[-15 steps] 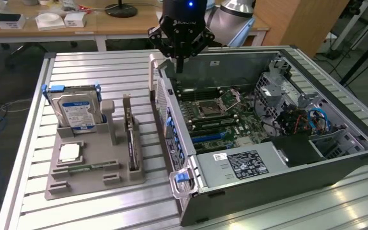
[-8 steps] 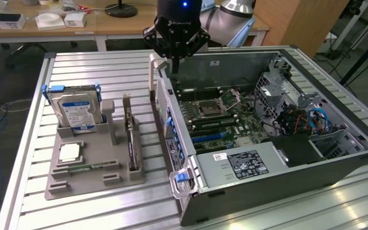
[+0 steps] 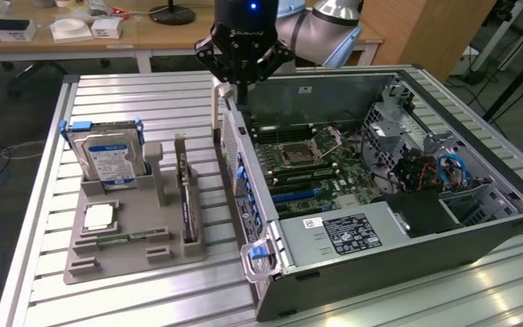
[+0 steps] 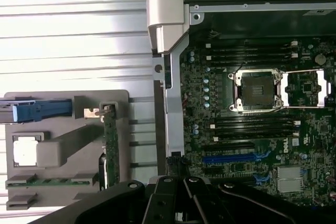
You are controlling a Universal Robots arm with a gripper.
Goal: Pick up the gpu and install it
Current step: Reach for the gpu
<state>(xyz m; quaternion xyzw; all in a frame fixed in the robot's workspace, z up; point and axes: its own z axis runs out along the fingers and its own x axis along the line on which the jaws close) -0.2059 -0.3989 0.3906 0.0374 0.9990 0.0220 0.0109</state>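
The gpu (image 3: 185, 197) is a thin dark card standing on edge in a slot of the grey parts holder (image 3: 134, 255), at the exterior view's left of the open computer case (image 3: 407, 238). The wrist view catches it edge-on as a green strip (image 4: 111, 145) with a silver bracket at one end. My black gripper (image 3: 242, 87) hangs above the case's rear corner, well apart from the card. Its fingers (image 4: 169, 195) are shut together with nothing between them.
On the holder (image 4: 58, 148) also sit a hard drive with blue rails (image 3: 107, 160), a square processor chip (image 3: 100, 216) and a memory stick (image 3: 120, 238). The motherboard (image 3: 312, 167) lies in the case with blue slots (image 4: 236, 157). Everything rests on a slatted metal table (image 3: 134, 102).
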